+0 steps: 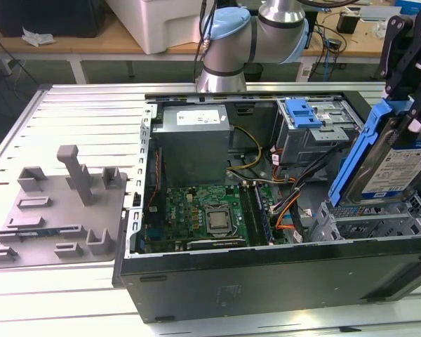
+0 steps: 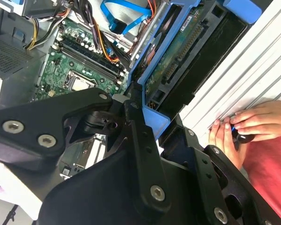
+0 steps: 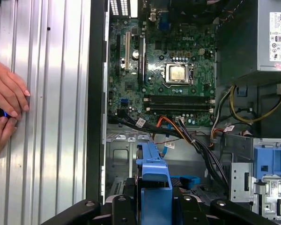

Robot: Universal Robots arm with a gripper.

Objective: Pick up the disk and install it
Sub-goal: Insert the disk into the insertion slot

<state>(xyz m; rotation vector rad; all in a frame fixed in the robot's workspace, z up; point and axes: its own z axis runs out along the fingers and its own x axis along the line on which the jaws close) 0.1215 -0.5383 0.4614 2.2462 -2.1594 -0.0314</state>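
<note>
1. Table (image 1: 77, 105) of slatted metal carries everything. A grey fixture plate (image 1: 56, 210) lies on it at the exterior view's left, well apart from the work.
2. The computer case (image 1: 266, 270) lies on its side with the panel off, most likely so the arm can reach its inside from above.
3. The power supply (image 1: 195, 144) and the motherboard (image 1: 203, 210) take up the case's left half, with the drive bays at the exterior view's right end.
4. The disk (image 1: 396, 165) hangs tilted on edge over that right end, its lower end near the bay and not yet seated. The slant probably lines its blue frame up with the bay's guides.
5. The gripper (image 1: 405, 98) is clamped on the disk, pinching it by the blue frame from above.
6. A bare blue bracket (image 1: 302, 112) sits on the neighbouring drive cage.
7. A person's hands (image 3: 9, 98) rest on the table just outside the case wall, around a small dark object, perhaps a control.
</note>
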